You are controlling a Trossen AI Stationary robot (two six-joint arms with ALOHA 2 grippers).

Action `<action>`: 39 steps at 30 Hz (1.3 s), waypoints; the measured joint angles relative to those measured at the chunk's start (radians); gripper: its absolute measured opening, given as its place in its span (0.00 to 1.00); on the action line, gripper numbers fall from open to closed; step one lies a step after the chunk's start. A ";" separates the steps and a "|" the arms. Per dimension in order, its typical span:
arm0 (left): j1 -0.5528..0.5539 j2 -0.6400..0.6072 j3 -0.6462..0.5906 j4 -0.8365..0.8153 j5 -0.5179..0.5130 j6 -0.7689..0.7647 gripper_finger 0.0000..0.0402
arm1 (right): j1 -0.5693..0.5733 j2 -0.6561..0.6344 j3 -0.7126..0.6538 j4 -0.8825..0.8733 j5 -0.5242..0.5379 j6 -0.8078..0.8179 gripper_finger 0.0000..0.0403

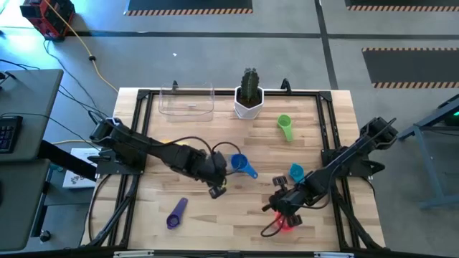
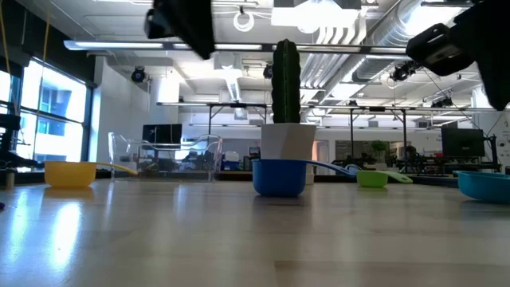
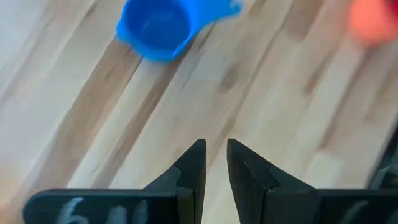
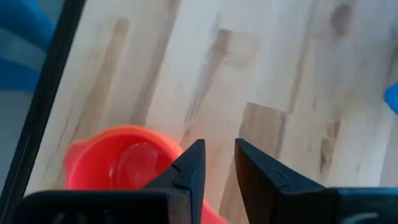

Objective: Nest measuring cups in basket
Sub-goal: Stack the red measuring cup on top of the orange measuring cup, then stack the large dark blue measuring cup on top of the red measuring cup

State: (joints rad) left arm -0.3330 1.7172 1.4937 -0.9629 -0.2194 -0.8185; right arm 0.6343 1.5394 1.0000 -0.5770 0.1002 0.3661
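A blue measuring cup point(image 1: 240, 165) point(image 3: 158, 28) sits upright on the table just beyond my left gripper point(image 1: 215, 189) point(image 3: 214, 146), which hangs above bare wood with a narrow gap between its fingers and nothing in it. My right gripper point(image 1: 281, 208) point(image 4: 217, 148) points down over a red cup point(image 4: 121, 165) near the front right, its fingers slightly apart. Green point(image 1: 285, 127), teal point(image 1: 295, 173) and purple point(image 1: 177, 213) cups lie apart on the table. A yellow cup point(image 2: 70, 173) shows in the low view. The clear basket point(image 1: 186, 100) stands at the far edge. My right gripper has one finger point(image 4: 189, 168) in front of the red cup's rim point(image 4: 158, 140), and a bit of red shows low between the fingers. Whether it touches the cup, I cannot tell. My left gripper touches nothing.
A white pot with a green cactus point(image 1: 249, 93) stands right of the basket at the far edge. A black frame point(image 1: 136, 143) runs around the tabletop. Bare wood lies between the blue and purple cups.
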 joint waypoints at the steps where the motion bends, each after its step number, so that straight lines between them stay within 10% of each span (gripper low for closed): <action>1: -0.007 0.000 0.000 -0.036 -0.006 -0.001 0.14 | -0.004 0.000 0.000 0.000 0.003 0.017 0.19; 12: -0.048 -0.015 -0.050 -0.371 -0.074 -0.026 0.14 | -0.072 0.000 0.000 0.072 -0.006 0.089 0.19; 39: 0.194 -0.340 -0.544 -0.112 0.114 0.049 0.14 | -0.238 0.000 0.000 0.135 -0.041 0.156 0.19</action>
State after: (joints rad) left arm -0.1390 1.3769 0.9501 -1.0748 -0.1049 -0.7690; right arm 0.3962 1.5394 1.0000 -0.4419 0.0589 0.5225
